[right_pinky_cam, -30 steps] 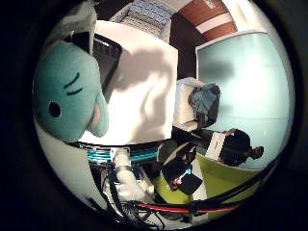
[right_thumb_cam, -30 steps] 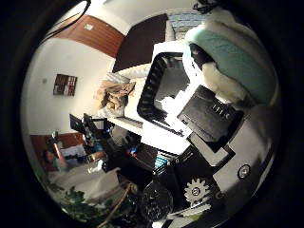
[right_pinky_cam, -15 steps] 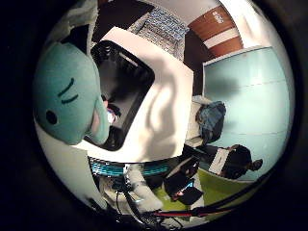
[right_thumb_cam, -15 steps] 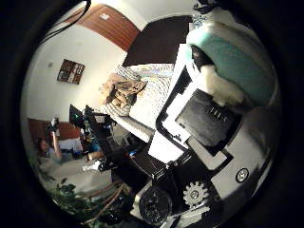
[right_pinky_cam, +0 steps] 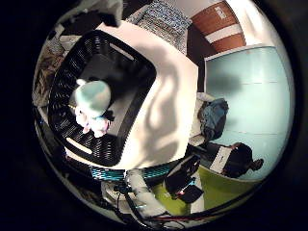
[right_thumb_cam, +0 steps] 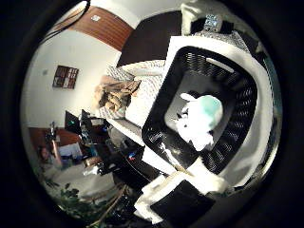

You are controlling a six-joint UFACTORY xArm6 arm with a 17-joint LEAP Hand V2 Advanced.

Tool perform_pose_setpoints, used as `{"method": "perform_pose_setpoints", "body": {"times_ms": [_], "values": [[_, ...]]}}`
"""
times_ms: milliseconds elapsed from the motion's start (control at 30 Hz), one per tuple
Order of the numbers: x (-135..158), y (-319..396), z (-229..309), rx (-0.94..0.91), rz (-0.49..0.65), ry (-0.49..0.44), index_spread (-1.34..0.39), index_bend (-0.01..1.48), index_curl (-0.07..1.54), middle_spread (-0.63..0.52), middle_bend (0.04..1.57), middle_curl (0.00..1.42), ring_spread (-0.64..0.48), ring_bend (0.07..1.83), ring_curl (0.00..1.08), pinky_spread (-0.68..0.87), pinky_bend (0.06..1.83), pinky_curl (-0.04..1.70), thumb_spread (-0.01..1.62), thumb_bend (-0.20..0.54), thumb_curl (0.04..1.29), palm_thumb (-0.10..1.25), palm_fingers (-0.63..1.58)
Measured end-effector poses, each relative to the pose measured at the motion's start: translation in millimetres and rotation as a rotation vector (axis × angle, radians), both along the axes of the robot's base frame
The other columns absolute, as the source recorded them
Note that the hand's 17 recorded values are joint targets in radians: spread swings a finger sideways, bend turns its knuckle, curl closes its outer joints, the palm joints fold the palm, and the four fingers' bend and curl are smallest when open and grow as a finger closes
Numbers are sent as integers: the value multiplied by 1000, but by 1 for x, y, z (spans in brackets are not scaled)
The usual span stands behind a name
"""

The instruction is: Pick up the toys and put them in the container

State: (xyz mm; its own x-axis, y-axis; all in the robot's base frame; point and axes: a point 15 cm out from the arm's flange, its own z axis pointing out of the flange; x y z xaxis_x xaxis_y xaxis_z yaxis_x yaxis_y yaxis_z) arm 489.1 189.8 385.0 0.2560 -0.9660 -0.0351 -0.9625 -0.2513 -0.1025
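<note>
Teal plush toy (right_pinky_cam: 92,103) has dropped into black basket (right_pinky_cam: 67,82).

No text, label, number or sign can be read in either palm view. The toy (right_pinky_cam: 92,103), the basket (right_pinky_cam: 127,62) and the table (right_pinky_cam: 163,115) bear no print that shows. The wall picture (right_thumb_cam: 65,77) is too small to make out.

White table (right_pinky_cam: 163,120) seen from above, black slatted container (right_pinky_cam: 72,139) set on it near one edge, teal and white plush toy (right_pinky_cam: 92,103) lying inside the container.
</note>
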Motion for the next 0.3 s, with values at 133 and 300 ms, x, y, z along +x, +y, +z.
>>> {"method": "perform_pose_setpoints", "body": {"times_ms": [133, 300], "values": [[-18, -2, 0, -6, 9, 59, -402, 242, 404, -6, 395, 332, 161, 548, 261, 509, 549, 556, 1152, -23, 363, 569, 88], [-63, 1, 18, 38, 25, 169, -395, 214, 388, -2, 316, 317, 183, 432, 221, 504, 432, 460, 1151, -18, 343, 581, 149]]}}
